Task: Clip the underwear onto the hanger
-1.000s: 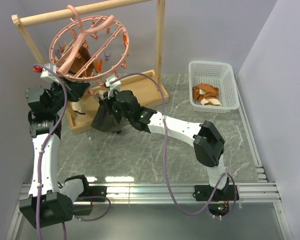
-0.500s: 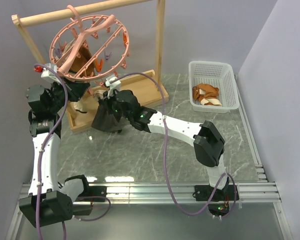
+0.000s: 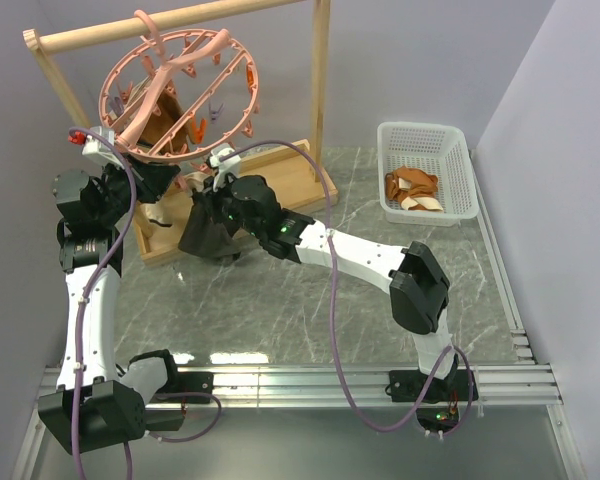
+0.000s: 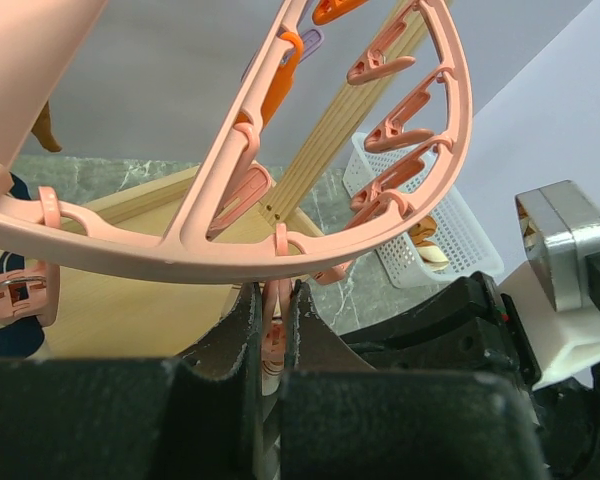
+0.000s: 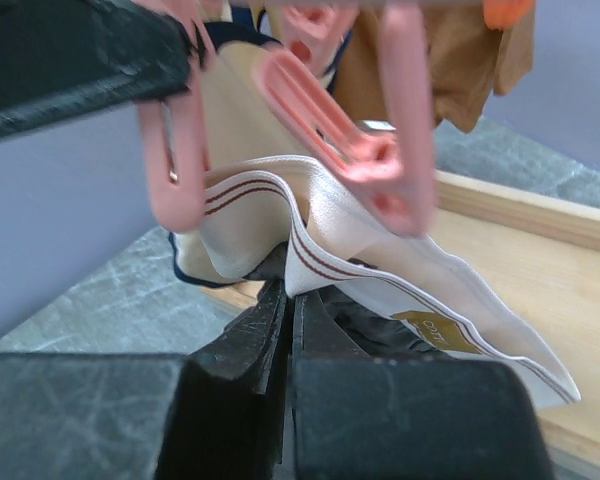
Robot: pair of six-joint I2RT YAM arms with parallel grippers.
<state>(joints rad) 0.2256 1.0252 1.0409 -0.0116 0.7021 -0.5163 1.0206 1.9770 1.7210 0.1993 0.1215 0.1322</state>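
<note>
The salmon-pink hanger hangs tilted from the wooden rack's bar, and its ring fills the left wrist view. My left gripper sits under the ring's near edge and is shut on a pink clip that hangs from it. My right gripper is shut on the underwear, whose dark fabric hangs below it. In the right wrist view its jaws pinch the pale waistband just below two pink clips.
The wooden frame rack stands on a wooden base. Tan cloth pieces hang on the hanger. A white basket at the back right holds orange-and-cream garments.
My right gripper has carried the underwear a little up and left, closer to the hanger's clips. The left arm has hardly moved.
</note>
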